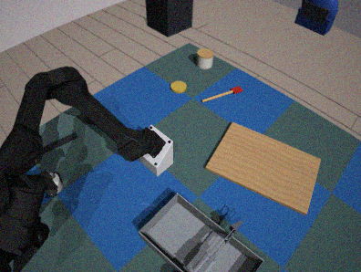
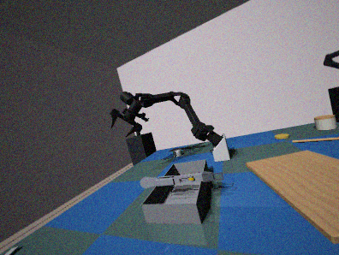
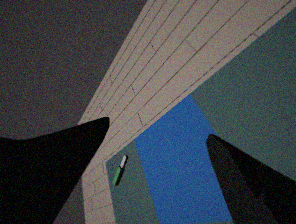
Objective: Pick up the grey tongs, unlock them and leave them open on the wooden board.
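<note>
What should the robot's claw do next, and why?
Probably swing over to the tin and come down above the tongs. The claw is open, empty and high up, far from the tongs, which lie across the tin untouched.

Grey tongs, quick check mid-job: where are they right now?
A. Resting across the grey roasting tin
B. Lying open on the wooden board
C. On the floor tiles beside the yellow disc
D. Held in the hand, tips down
A. The grey tongs lie across the rim of the grey roasting tin, while the open, empty hand hangs in the air far from them and the wooden board carries nothing.
</note>
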Motion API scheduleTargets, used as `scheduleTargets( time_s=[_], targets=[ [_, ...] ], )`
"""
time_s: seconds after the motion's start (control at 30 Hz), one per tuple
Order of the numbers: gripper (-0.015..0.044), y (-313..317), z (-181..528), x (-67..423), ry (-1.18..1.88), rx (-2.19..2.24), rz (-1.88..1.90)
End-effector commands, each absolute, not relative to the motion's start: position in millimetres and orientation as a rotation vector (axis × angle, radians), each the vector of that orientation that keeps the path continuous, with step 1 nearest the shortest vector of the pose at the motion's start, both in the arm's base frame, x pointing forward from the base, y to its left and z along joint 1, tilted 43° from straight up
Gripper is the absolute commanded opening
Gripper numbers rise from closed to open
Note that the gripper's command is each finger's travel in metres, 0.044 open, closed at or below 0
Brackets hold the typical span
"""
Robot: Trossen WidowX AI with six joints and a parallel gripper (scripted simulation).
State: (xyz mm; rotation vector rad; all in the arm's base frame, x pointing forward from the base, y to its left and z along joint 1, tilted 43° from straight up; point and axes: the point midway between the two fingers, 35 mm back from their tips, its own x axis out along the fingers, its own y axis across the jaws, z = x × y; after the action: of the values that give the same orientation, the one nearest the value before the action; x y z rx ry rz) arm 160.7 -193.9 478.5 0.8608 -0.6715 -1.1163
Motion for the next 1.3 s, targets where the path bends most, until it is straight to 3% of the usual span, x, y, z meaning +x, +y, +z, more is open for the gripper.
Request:
scheduleTargets(
  time_s=[0.0, 0.3, 0.6, 1.0, 1.27],
  targets=[
    [0.0440, -195.2, 457.0, 194.5, -0.437, 0.715, -1.146],
    [0.0440, -164.4, 349.1, 310.5, 0.538, -0.122, -0.958],
    [0.0440, -116.6, 251.7, 363.2, 1.222, -0.972, -0.371],
    [0.0440, -52.1, 148.3, 376.2, 1.625, -1.845, 0.778],
    [0.0440, -49.1, 143.9, 375.7, 1.630, -1.880, 0.847]
  ],
)
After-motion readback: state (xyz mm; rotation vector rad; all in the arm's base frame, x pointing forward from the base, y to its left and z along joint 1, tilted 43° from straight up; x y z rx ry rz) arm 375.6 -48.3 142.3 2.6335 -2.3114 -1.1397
